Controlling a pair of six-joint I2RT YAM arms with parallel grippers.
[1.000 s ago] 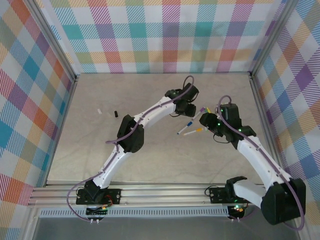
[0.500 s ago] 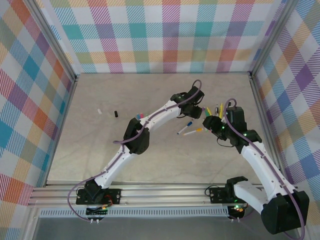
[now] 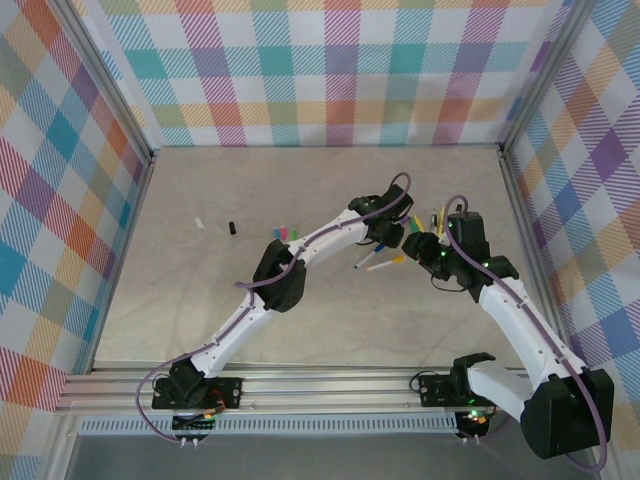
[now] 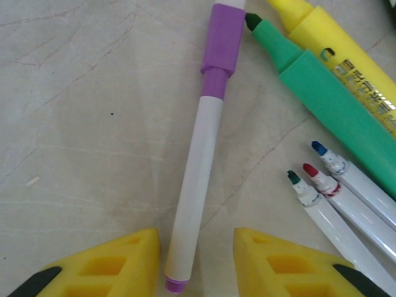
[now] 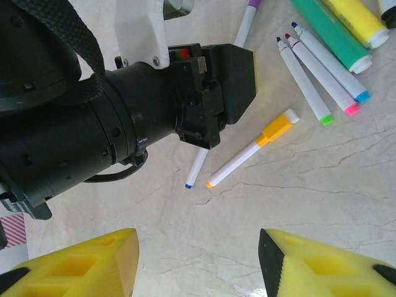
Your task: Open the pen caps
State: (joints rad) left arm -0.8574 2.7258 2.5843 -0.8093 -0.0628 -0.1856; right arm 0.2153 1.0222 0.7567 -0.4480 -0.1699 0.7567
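Observation:
My left gripper is open and low over the table, its yellow fingers on either side of the tail end of a white pen. The purple cap is on that pen's far end. Beside it lie an uncapped green marker, a yellow marker and three uncapped slim pens. My right gripper is open over bare table, with nothing between its fingers. Ahead of it lie an orange-capped pen and a blue-ended pen.
The left arm's black wrist hangs close in front of my right gripper. Loose pink, green and blue caps lie left of the pens. A black cap and a white one sit further left. Checked walls enclose the table.
My left arm has swung right and lowered over the pen cluster, uncovering the loose coloured caps behind it. My right gripper has shifted slightly.

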